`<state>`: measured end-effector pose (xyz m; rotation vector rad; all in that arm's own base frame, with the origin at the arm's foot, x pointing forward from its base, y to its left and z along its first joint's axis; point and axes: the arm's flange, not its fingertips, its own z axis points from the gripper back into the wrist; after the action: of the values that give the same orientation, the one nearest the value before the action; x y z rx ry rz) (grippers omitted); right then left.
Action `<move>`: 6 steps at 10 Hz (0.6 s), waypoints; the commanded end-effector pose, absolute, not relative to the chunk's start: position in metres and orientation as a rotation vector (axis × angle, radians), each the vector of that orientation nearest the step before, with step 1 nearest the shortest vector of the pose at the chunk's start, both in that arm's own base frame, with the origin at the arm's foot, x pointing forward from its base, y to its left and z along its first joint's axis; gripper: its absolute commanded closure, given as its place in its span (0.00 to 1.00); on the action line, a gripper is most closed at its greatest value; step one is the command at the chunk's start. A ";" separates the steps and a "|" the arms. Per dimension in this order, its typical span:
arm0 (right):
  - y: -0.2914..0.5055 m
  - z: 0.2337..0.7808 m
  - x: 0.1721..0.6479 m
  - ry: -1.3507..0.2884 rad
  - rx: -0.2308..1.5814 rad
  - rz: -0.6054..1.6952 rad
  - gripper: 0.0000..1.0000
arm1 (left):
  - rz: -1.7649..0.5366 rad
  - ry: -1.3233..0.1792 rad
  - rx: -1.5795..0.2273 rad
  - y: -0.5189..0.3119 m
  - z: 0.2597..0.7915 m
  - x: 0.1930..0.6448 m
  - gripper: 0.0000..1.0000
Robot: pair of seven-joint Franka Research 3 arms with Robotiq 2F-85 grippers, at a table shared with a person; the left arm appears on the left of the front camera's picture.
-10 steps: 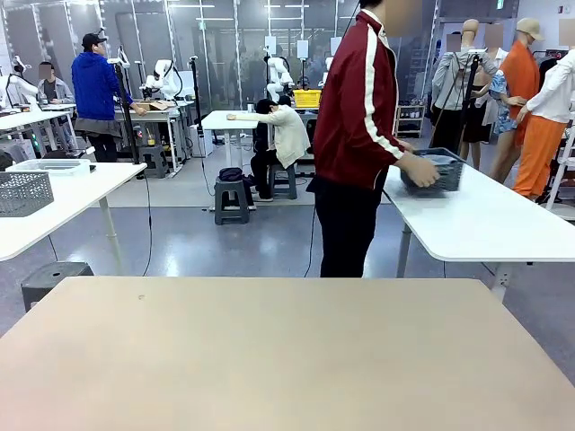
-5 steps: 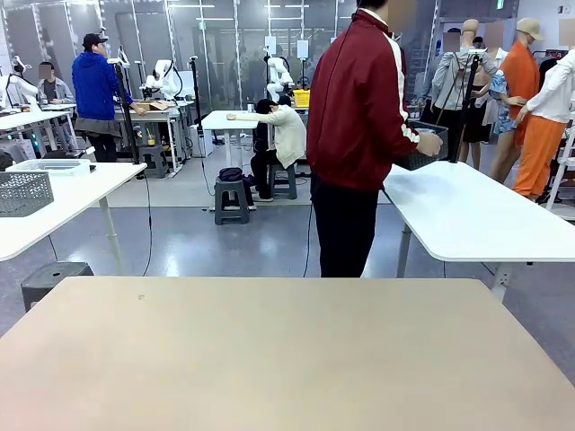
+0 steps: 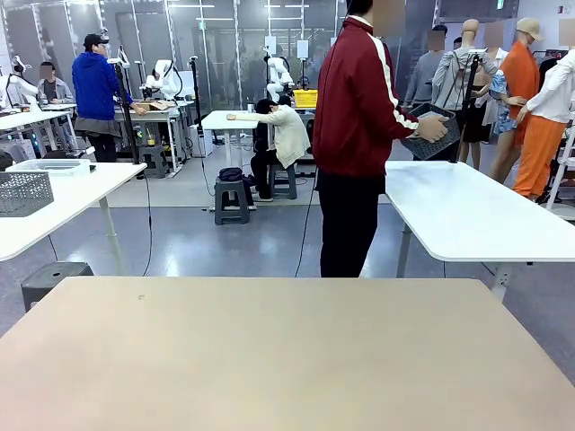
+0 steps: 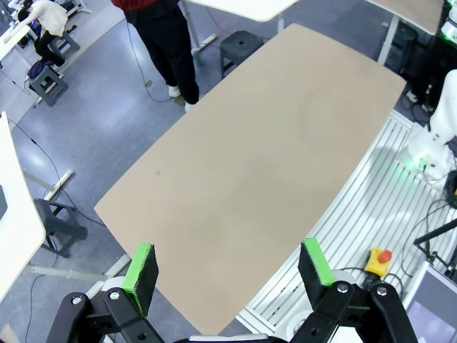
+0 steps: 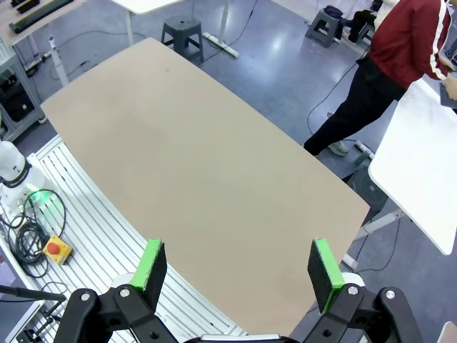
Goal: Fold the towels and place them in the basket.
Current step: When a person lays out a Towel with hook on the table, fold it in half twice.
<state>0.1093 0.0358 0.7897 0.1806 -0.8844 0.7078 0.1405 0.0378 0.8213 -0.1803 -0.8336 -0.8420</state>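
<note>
Upper right, a hand (image 3: 434, 127) holds the basket (image 3: 419, 147): probably light, stiff; take its rim. The left gripper (image 4: 228, 263) and right gripper (image 5: 239, 263) gape empty.

I see the worktop (image 3: 287, 359) as a smooth, matt beige surface. The basket (image 3: 441, 148) looks like dark perforated plastic, and the floor (image 3: 225, 242) beyond shines glossy grey.

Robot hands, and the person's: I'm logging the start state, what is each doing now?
Left hand: open, holding nothing.
Right hand: open, holding nothing.
Person's hand: holding the basket.
</note>
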 end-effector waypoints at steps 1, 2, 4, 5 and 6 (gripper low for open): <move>0.037 0.792 0.100 -0.899 0.183 0.729 0.00 | -0.858 -0.840 -0.187 0.037 0.823 0.138 0.00; 0.037 0.792 0.100 -0.899 0.183 0.729 0.00 | -0.858 -0.840 -0.187 0.037 0.823 0.138 0.00; 0.036 0.790 0.109 -0.884 0.181 0.708 0.00 | -0.842 -0.834 -0.180 0.038 0.821 0.140 0.00; 0.036 0.793 0.108 -0.838 0.182 0.705 0.00 | -0.815 -0.789 -0.157 0.036 0.822 0.142 0.00; 0.037 0.796 0.107 -0.806 0.183 0.698 0.00 | -0.799 -0.773 -0.152 0.036 0.823 0.143 0.00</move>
<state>0.1167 0.0366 0.7860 0.1755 -0.8446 0.6986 0.1447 0.0384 0.8192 -0.1682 -0.8150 -0.8180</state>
